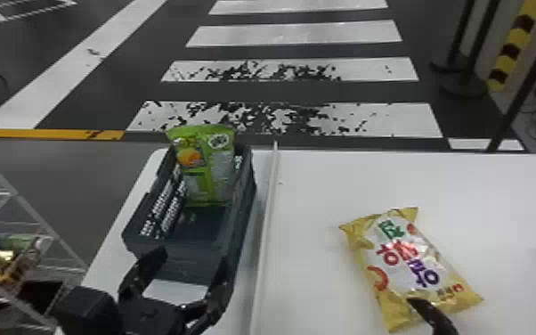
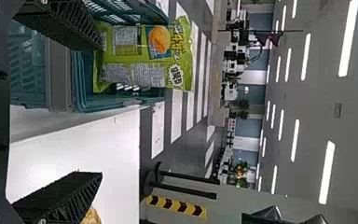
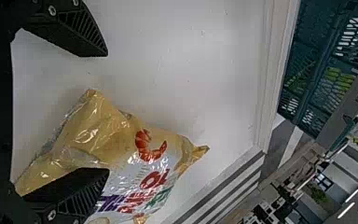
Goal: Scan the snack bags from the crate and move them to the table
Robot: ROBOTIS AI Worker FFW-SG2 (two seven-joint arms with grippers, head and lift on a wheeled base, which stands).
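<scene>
Released and spread wide, my right gripper point(image 1: 484, 279) has one finger over the near end of the yellow snack bag point(image 1: 407, 263) and the other to the left of it. My left gripper point(image 1: 192, 262) is empty too, its fingers apart at the near end of the dark crate point(image 1: 150, 208).

White and smooth, the table point(image 1: 316, 187) has rounded far corners and a narrow strip point(image 1: 265, 231) running from its far edge towards me. Beyond lies a grey floor with white crossing stripes point(image 1: 289, 33); a wire rack point(image 1: 26, 207) stands off the left edge, and long ceiling lights point(image 2: 349, 37) hang over the room.

The yellow bag lies flat on the table, right of the strip, print up, its long axis slanting from far left to near right. Inside the crate, at its far end, the green bag point(image 1: 211, 173) stands upright, top above the rim.
</scene>
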